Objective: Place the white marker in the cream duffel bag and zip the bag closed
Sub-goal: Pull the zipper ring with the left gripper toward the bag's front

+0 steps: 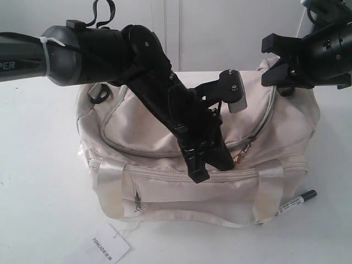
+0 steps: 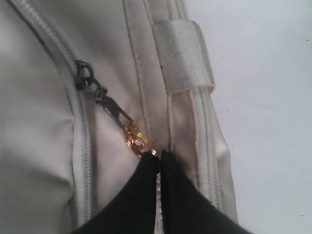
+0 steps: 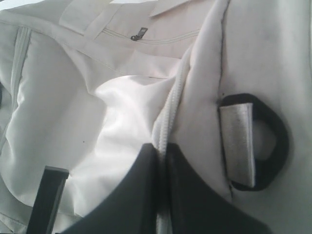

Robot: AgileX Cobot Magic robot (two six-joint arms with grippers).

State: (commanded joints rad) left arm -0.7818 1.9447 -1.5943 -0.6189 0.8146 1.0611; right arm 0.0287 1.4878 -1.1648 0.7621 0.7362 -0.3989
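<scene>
Two steps in the task, neither done. The marker (image 1: 297,201) lies on the surface (image 1: 38,187), outside the bag (image 1: 165,124). It is just beside the bag's front right bottom corner, toward the near edge of the surface on the right side, and nothing holds it.

The bag's top zip looks shut along all the length that shows. My judgement is that it must be opened first, and that opening it is the step in hand.

The left fingers (image 2: 141,190) are together, tips clamped on the end of the gold pull ring (image 2: 134,138), as far as the left wrist view shows. The right fingers (image 3: 139,195) are together, pinched on the bag's zip seam at its end, near the black loop (image 3: 275,141), probably to brace the bag.

A paper tag (image 1: 107,246) lies near the near edge on the left side, well apart from the marker.

Left to do: pull the zip open, pick up the marker, drop it inside, run the zip closed.
</scene>
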